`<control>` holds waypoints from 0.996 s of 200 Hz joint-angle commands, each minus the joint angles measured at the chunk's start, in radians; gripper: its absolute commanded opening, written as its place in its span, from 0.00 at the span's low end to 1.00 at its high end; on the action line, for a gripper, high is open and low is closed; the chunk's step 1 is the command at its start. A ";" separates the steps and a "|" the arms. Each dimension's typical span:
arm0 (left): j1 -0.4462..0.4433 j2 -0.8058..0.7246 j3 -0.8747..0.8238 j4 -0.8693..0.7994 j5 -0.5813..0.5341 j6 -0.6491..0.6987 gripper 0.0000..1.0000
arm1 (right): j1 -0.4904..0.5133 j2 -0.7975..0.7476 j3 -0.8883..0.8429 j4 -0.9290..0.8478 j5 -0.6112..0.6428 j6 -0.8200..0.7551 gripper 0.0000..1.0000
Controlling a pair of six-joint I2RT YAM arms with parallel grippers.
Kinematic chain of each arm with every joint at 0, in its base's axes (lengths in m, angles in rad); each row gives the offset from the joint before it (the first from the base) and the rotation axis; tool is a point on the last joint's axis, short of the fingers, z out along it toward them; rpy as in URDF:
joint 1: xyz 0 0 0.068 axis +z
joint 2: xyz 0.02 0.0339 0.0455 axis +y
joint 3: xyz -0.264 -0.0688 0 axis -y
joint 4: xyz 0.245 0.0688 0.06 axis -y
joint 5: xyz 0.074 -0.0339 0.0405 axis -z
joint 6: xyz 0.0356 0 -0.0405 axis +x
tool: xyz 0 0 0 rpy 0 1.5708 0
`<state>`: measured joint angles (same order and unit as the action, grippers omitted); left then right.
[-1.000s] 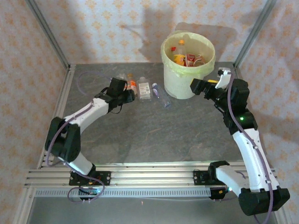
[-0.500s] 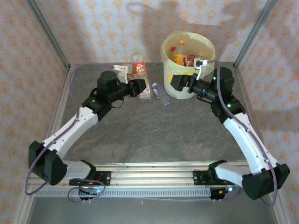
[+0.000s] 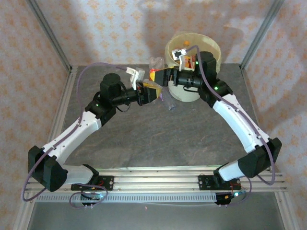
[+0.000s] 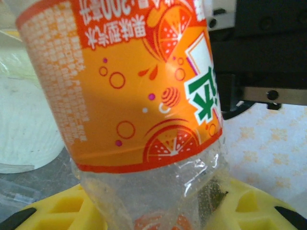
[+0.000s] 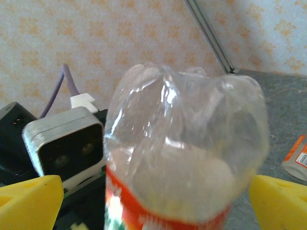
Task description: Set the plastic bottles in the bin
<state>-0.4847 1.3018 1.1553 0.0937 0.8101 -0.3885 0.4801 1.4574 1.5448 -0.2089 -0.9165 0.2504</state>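
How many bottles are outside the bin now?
3. A bottle is in the left gripper, near the bin. A clear bottle lies on the table. A third bottle, orange-and-white labelled, lies there too. More may be hidden.

White arm links (image 3: 72, 136), black joints (image 3: 111, 85), looping purple cable (image 3: 98, 64), yellow claw fingers (image 5: 29, 199)

You have a clear bottle (image 4: 139, 86) wearing an orange label with red bands, white print and orange-slice motifs (green lettering at one edge). The bin (image 3: 214, 50) is cream, the tabletop (image 3: 158, 139) mottled grey.
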 commanded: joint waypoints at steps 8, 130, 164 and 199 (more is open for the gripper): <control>-0.010 0.018 0.051 0.012 0.062 0.039 0.30 | 0.009 0.042 0.071 -0.041 -0.012 -0.042 0.99; -0.013 0.019 0.066 -0.080 0.018 0.077 0.42 | 0.010 0.054 0.108 -0.053 0.021 0.009 0.40; -0.013 -0.005 0.036 -0.047 -0.033 0.056 0.96 | 0.009 0.039 0.126 -0.105 0.202 -0.015 0.38; -0.012 -0.046 -0.002 -0.030 -0.122 0.054 1.00 | -0.018 0.042 0.198 -0.215 0.410 -0.075 0.38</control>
<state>-0.4911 1.3148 1.1721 0.0422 0.7723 -0.3408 0.4831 1.5238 1.6653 -0.3603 -0.6964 0.2333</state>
